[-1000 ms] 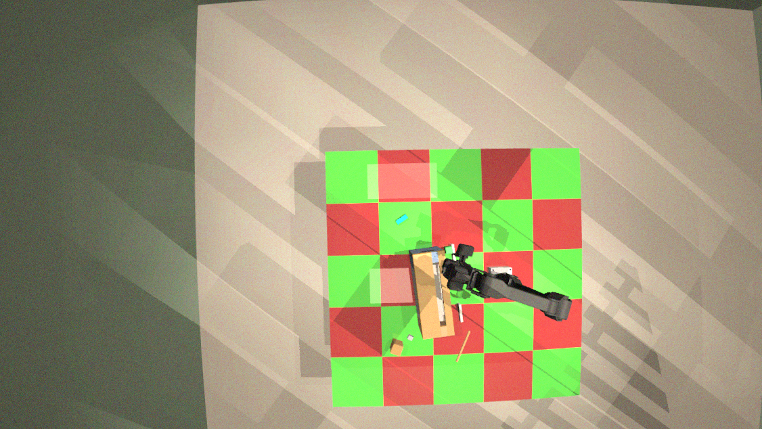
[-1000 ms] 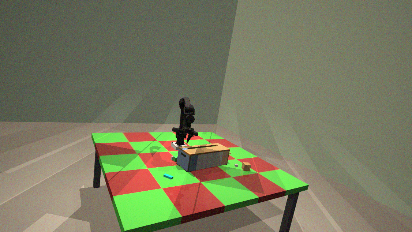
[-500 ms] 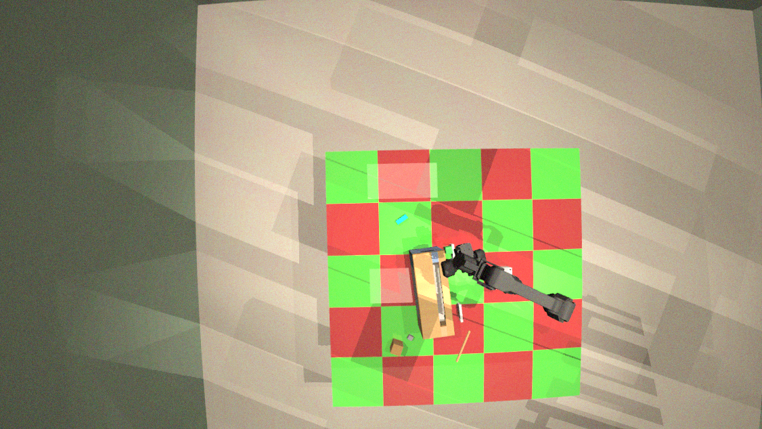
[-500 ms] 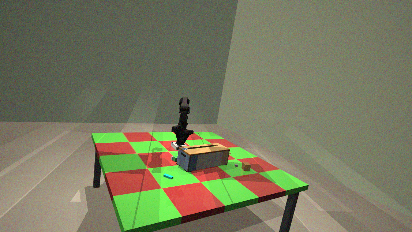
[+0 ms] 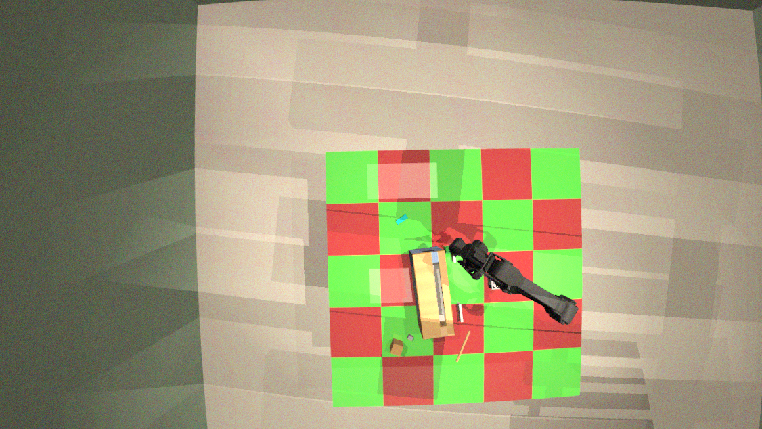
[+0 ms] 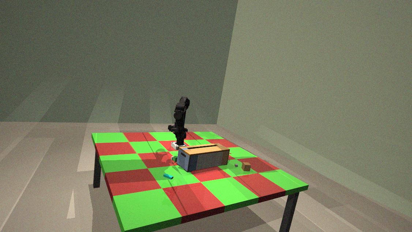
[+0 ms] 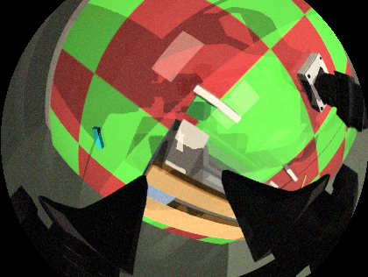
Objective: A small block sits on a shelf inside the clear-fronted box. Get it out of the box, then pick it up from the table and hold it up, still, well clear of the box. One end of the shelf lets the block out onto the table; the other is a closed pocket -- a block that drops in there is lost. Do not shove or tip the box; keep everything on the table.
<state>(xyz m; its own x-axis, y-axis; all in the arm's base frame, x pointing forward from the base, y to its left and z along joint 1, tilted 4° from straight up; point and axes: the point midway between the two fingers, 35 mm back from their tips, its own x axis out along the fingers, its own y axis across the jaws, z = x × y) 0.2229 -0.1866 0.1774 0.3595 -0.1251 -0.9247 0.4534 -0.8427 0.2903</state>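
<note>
So the floor [image 5: 256, 160] [image 6: 34, 172] around me is pale and streaky with shadow, and my tabletop [image 5: 352, 384] [image 6: 143, 207] [image 7: 272, 145] is a loud red-and-green check. Biggest thing on it is the box [image 5: 426, 298] [image 6: 207, 149] [image 7: 193, 185], wooden top, long slot, upright. That's the main obstacle: I can't nudge it. My pincer [image 5: 469, 268] [image 6: 184, 133] [image 7: 184, 178] is up near its blue end, fingers apart, nothing between them.

Other bits: brown cube [image 5: 396, 346] [image 6: 246, 167] off the far end, thin stick [image 5: 462, 346] [image 7: 304, 181], cyan piece [image 5: 401, 218] [image 6: 168, 176] [image 7: 98, 138] well off to one side. None look in the way. The white strip [image 5: 455, 258] [image 6: 172, 158] [image 7: 217, 103] is the annoying one, right beside the small green block [image 6: 175, 158] [image 7: 200, 109].

I'm taking that block as the one I'm after, already out on the tabletop just beside the box's blue end, though I can't swear to it. Probably light, stiff, maybe a bit slick. I'd come straight down and grip two opposite flat sides, low, with one finger fitting in on the box side without rubbing it.
</note>
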